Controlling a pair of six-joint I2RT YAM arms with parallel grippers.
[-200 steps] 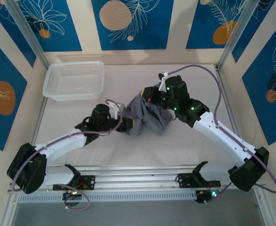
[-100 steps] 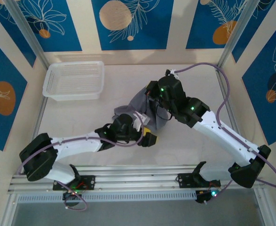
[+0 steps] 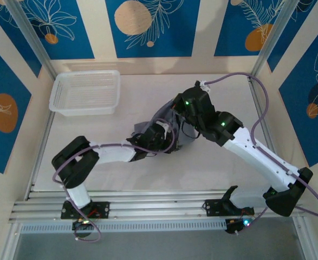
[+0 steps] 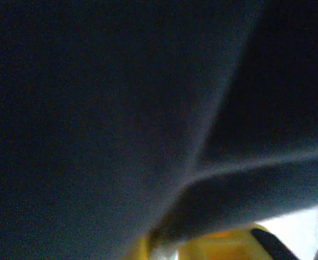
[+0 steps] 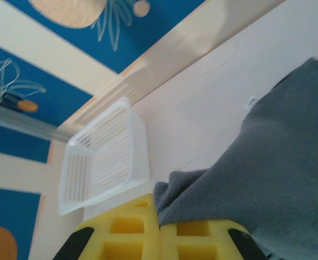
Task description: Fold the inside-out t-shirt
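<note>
T-shirt: the inside-out t-shirt (image 3: 163, 116) hangs mid-table from the raised right gripper, slate-grey and draped.
Right gripper: the right gripper (image 5: 159, 227) is pinched closed on the shirt's edge; you see cloth caught between its yellow pads.
Right arm: reaches diagonally from the near-right corner, wrist over the shirt.
Left gripper: the left gripper (image 3: 167, 142) is pushed into the shirt's near side; dark cloth covers its camera, so you cannot tell its jaws.
Left arm: elbow folded back near-left, forearm running right.
Basket: the white basket (image 3: 85, 91) is far-left, well apart.
</note>
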